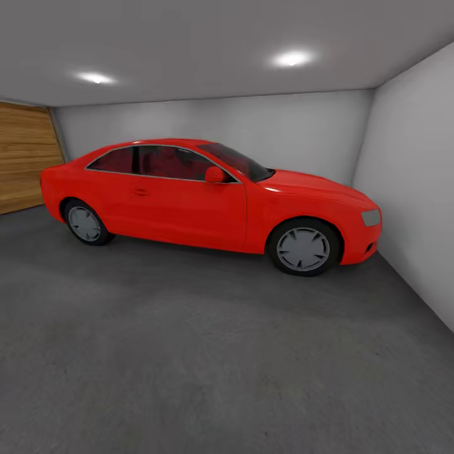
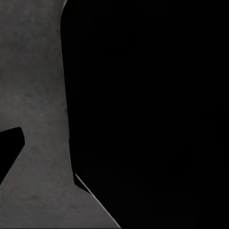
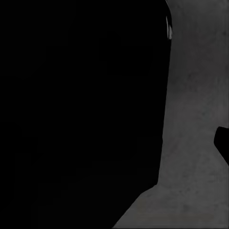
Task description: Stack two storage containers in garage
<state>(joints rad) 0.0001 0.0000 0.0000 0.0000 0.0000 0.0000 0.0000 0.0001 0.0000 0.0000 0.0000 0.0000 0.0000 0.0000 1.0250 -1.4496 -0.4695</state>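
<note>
The robot stood in the garage. The floor (image 1: pixel 208 353) was dark grey concrete, rough and speckled, and it reached to the walls on every side. The back wall (image 1: pixel 221 126) and the right wall (image 1: pixel 416 189) were plain grey-white and smooth. At the far left there was a door (image 1: pixel 25 157) of horizontal wood planks. In the grey ceiling (image 1: pixel 189 38) two round lights shone.

One red car (image 1: pixel 208 195) stood on the floor near the back wall, its nose toward the right wall. Its body was glossy and rounded, the windows dark, and two grey wheels were visible on the near side.

In the left wrist view a large black shape (image 2: pixel 152 105) covered most of the picture, with concrete beside it. In the right wrist view a similar black shape (image 3: pixel 81 105) stood before the same concrete. I could not tell how the jaws of either gripper stood. No container could be made out in these views.
</note>
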